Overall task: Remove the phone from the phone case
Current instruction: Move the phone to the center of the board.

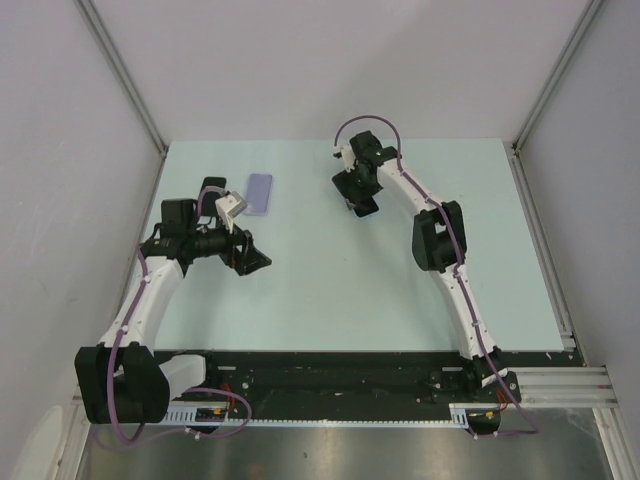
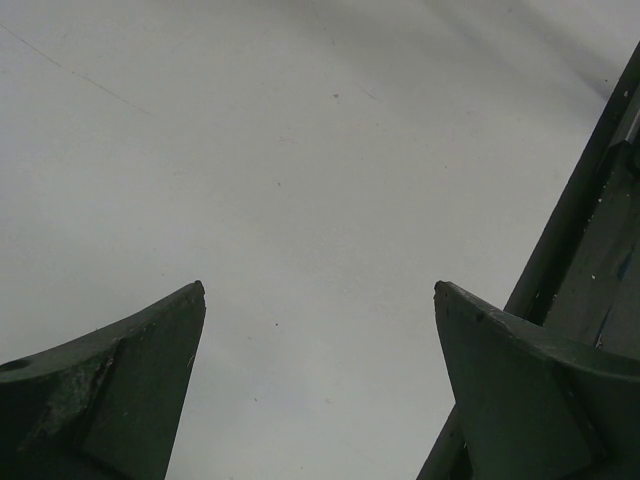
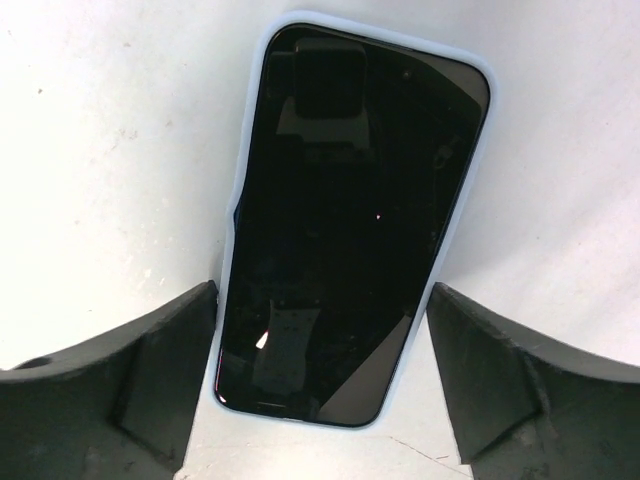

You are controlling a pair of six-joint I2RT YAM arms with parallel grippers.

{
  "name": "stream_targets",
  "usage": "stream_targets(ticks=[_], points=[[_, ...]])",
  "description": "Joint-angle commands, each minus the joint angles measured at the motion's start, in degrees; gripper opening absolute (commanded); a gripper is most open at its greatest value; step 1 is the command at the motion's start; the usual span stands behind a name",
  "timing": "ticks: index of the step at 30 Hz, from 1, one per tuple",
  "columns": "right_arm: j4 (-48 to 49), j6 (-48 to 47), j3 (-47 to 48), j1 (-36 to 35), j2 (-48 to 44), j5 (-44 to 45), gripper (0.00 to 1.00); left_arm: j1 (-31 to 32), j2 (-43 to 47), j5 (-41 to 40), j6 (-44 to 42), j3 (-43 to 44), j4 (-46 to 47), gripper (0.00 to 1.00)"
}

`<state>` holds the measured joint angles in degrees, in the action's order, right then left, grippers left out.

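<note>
A phone (image 3: 345,220) with a black screen sits in a light blue case (image 3: 472,150) and lies flat on the table. My right gripper (image 3: 322,290) is open and straddles its near end, one finger at each long edge; the left finger is almost touching the case and a narrow gap shows at the right finger. In the top view the right gripper (image 1: 362,205) is at the table's far middle, with a blue edge showing under it. My left gripper (image 1: 248,256) is open and empty over bare table at the left, as the left wrist view (image 2: 320,290) shows.
A flat lavender rectangle (image 1: 259,193) lies at the far left of the table (image 1: 330,290), just beyond the left wrist; I cannot tell what it is. A dark rail (image 2: 580,230) runs along the right of the left wrist view. Walls close in the sides.
</note>
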<state>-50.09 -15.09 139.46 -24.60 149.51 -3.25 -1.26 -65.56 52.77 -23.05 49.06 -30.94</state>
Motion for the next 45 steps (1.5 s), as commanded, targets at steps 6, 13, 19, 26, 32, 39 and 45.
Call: stream_targets(ticks=[6, 13, 19, 26, 32, 39, 45], points=[[-6.51, -2.13, 0.91, 0.08, 4.03, -1.57, 0.47, -0.42, 0.61, 2.25, -1.82, -0.28, 0.79, 1.00], [-3.89, -8.46, -11.73, -0.62, -3.95, -7.39, 0.37, -0.50, 0.43, 2.60, -1.74, -0.28, 0.79, 1.00], [-1.16, -9.61, -17.64, -1.24, -9.58, -7.13, 0.57, -0.50, 0.87, 2.86, -1.74, -0.28, 0.79, 1.00], [4.11, -7.50, -14.57, 0.69, -9.85, -5.46, 0.72, -0.50, 1.14, 2.77, -1.74, -0.37, 0.79, 1.00], [16.23, -1.98, -14.74, 2.09, -10.30, -1.43, 0.80, -0.41, 0.78, 2.69, -1.82, -0.37, 0.70, 1.00], [19.33, 0.68, -7.55, 3.42, -3.64, -1.15, 0.91, -0.50, 0.35, 2.51, -1.91, -0.37, 0.88, 1.00], [8.96, 0.86, 1.17, 4.12, 1.57, -8.08, 1.00, -0.50, -0.09, 2.25, -2.00, -0.37, 0.70, 1.00]])
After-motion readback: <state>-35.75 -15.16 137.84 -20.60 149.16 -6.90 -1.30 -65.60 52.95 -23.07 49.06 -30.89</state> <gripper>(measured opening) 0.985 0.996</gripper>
